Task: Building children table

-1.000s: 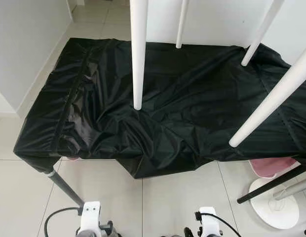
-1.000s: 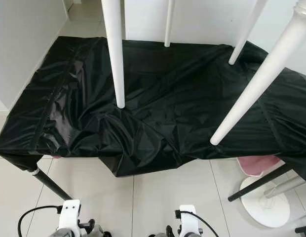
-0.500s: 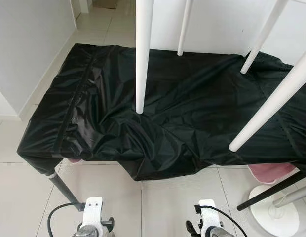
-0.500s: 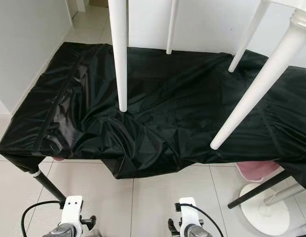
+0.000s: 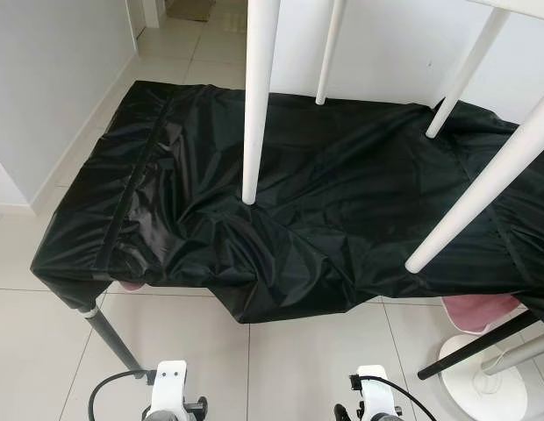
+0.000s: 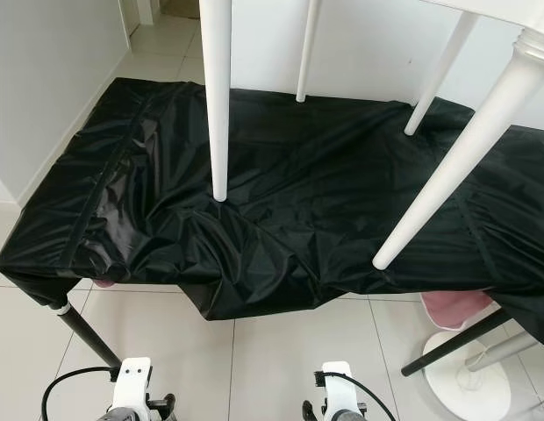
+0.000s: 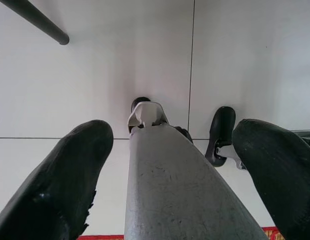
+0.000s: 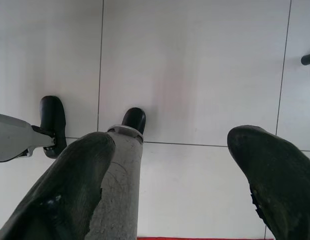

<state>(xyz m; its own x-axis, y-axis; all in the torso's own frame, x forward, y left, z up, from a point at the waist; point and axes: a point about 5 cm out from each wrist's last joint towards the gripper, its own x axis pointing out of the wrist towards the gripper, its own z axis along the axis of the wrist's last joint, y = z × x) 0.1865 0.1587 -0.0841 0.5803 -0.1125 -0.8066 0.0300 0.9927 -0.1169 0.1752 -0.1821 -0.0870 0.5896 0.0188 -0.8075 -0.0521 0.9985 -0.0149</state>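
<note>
Item 1: white children's table, upright, sitting on the black sheet ahead of and above both your grippers. Your head camera catches four white legs: the near left leg, the near right leg, the far left leg and the far right leg. A corner of the tabletop shows at the upper right.

Item 2: black sheet, glossy and creased, draped over a folding table, one fold hanging off the near edge. A dark metal leg stands under its near left corner, ahead of your left gripper.

Item 3: your left gripper, hanging low over the white tiled floor. Its fingers are spread wide and hold nothing; the robot's own leg and feet show between them.

Item 4: your right gripper, likewise low over the tiles, fingers spread wide, nothing held.

Item 5: pink object, partly under the sheet's near right edge, ahead and to the right of your right gripper; kind not clear.

Item 6: white round stand base, on the floor to the right of your right gripper.
</note>
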